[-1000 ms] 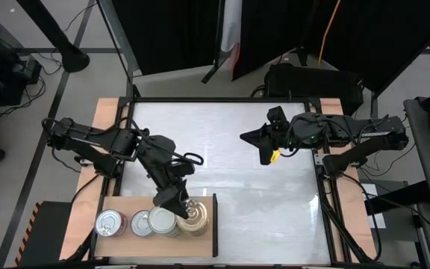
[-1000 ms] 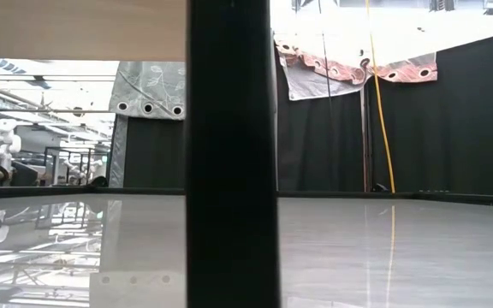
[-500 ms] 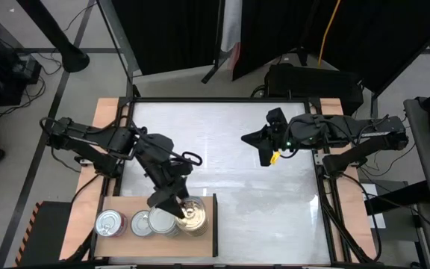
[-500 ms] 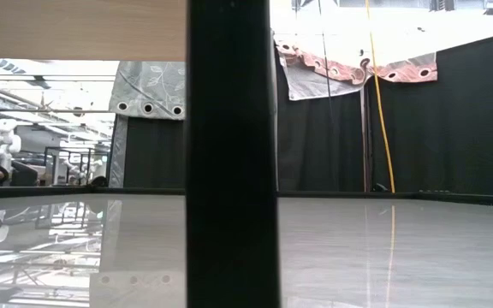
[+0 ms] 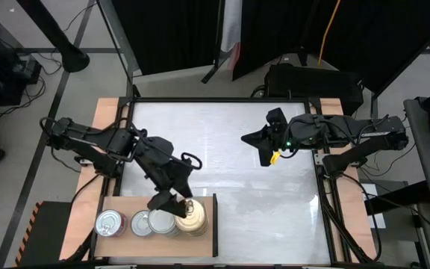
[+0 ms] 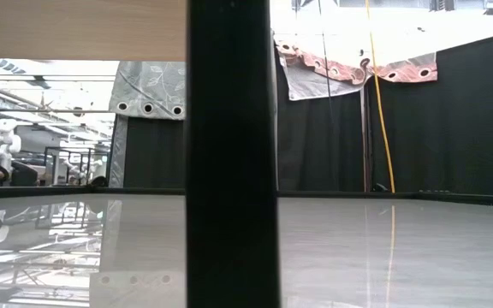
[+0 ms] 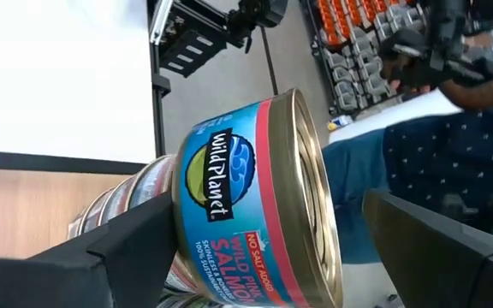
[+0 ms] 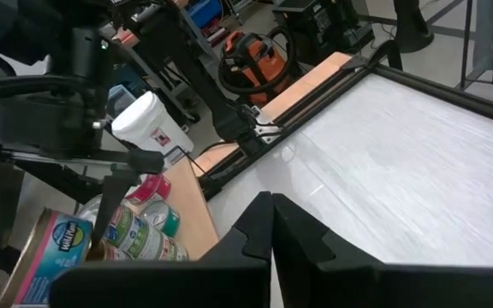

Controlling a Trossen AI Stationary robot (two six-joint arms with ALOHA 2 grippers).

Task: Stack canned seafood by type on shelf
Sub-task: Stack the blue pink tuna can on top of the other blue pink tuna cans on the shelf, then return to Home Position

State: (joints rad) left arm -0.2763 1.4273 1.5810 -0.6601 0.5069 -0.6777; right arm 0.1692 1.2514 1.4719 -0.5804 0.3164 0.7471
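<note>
The big white table [image 5: 260,187] holds a wooden shelf [image 5: 125,203] at its near left corner, with a thin dark wall on one side. The cans [image 5: 149,223] sit on the shelf in short stacks (gold tops at one end, silver tops beside them). The left gripper [image 5: 172,203] is over the gold stack, fingers wide apart around a blue salmon can [image 7: 255,197]. The right gripper [image 5: 254,139] waits above the table's far side, fingers pressed together, holding nothing.

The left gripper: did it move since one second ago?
Yes, slightly. In the high view the left gripper, open, has turned a little, still over the gold-lidded can.
</note>
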